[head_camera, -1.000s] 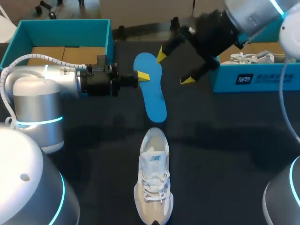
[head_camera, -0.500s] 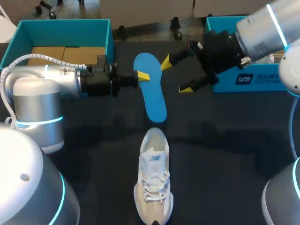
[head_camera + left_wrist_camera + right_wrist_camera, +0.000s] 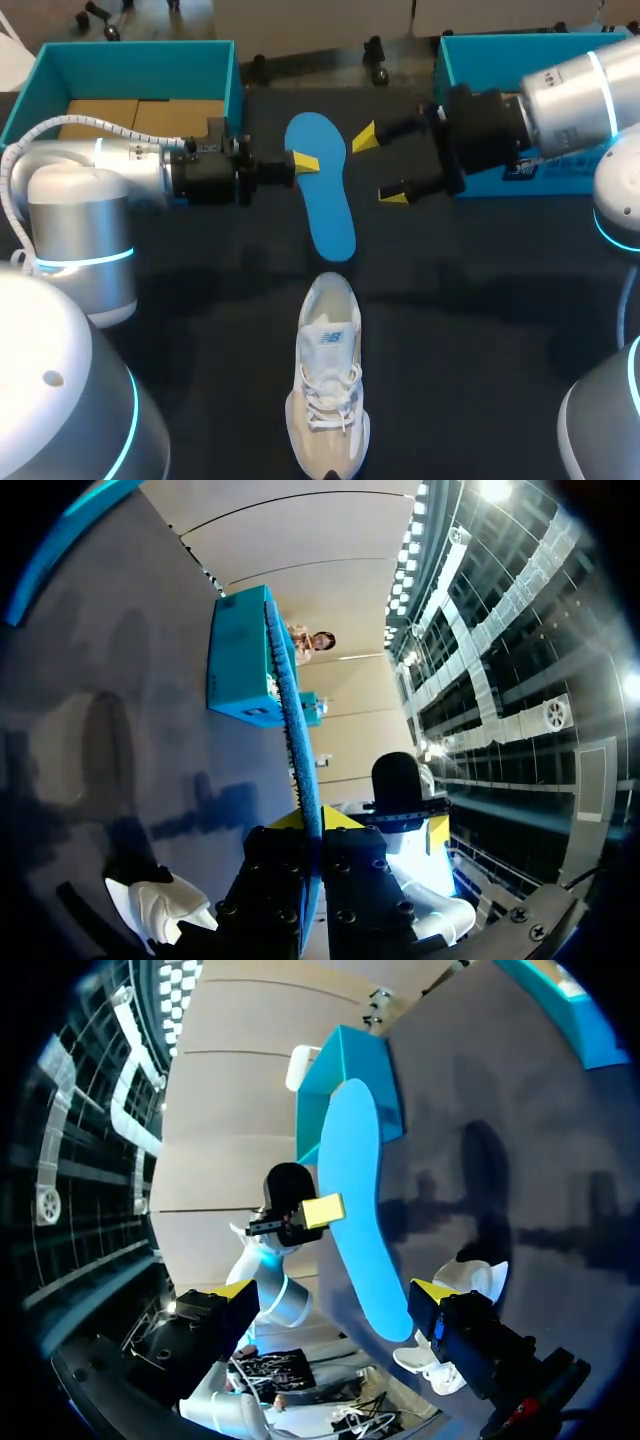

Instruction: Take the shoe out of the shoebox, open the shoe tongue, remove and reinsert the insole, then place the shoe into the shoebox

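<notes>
My right arm [image 3: 560,95] has come down a little, still beside the insole [image 3: 322,190].

Head view: the blue insole is pinched at its edge by my left gripper [image 3: 303,162]. The white shoe [image 3: 328,375] lies on the table [image 3: 480,300], nearer me. The left shoebox [image 3: 130,55] holds cardboard [image 3: 130,115]. My right gripper [image 3: 380,165] gapes wide beside the insole.

Left wrist view: the insole runs edge-on between clamped fingers.

Right wrist view: the insole stands ahead of the spread fingers.

A dark table [image 3: 480,300] spreads under everything. Two brown cardboard pieces [image 3: 170,112] lie flat, side by side, inside the teal box [image 3: 130,55] at the table's far left corner.
</notes>
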